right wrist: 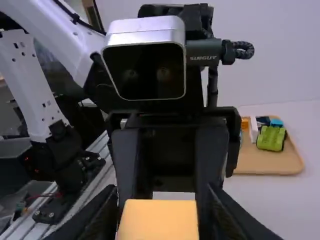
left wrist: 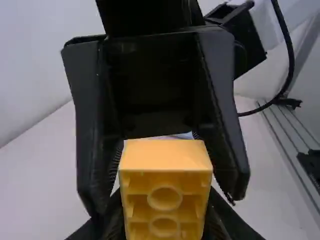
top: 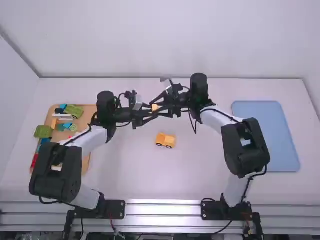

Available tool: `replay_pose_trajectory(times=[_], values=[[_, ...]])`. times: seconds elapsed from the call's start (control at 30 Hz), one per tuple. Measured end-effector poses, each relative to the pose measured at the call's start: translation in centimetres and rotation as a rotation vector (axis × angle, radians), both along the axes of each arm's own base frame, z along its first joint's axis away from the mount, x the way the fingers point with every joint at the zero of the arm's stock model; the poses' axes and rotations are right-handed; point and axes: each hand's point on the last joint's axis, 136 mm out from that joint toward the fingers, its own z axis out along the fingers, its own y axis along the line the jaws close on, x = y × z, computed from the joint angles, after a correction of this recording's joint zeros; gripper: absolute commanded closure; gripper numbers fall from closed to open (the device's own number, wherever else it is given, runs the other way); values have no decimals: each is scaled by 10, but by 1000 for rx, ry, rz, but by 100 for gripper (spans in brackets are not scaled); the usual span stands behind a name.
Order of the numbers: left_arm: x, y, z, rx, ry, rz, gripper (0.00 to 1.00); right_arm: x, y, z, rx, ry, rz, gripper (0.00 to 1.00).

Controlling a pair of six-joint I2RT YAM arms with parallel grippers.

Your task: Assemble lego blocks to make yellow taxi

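Note:
In the high view, my left gripper [top: 149,111] and right gripper [top: 163,106] meet in mid-air above the middle of the table, with a small yellow block [top: 155,107] between them. My left gripper [left wrist: 165,222] has its fingers against both sides of the yellow block [left wrist: 166,156], whose hollow side shows. From the other side, my right gripper [right wrist: 159,220] is closing on the yellow block [right wrist: 159,219]. Below them on the table stands a yellow car body [top: 165,140] with dark wheels.
A wooden tray [top: 86,165] with several green, blue, red and other blocks lies at the left, partly under the left arm. At the far right is a blue tray [top: 265,135]. A wall rises behind the table.

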Motion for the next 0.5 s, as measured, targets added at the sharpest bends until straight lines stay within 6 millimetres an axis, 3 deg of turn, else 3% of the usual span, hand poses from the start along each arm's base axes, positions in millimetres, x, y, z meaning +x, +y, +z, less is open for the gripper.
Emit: replay_pose_trajectory(times=[0.1, 0.2, 0.3, 0.5], values=[[1, 1, 0, 0, -2, 5, 83, 1, -1, 0, -1, 2, -1, 60], [2, 1, 2, -1, -20, 8, 80, 2, -3, 0, -1, 3, -5, 55], [3, 1, 4, -2, -29, 10, 79, 3, -4, 0, 0, 3, -7, 56], [3, 1, 3, -3, -18, 14, 77, 3, -4, 0, 4, -13, -11, 72]])
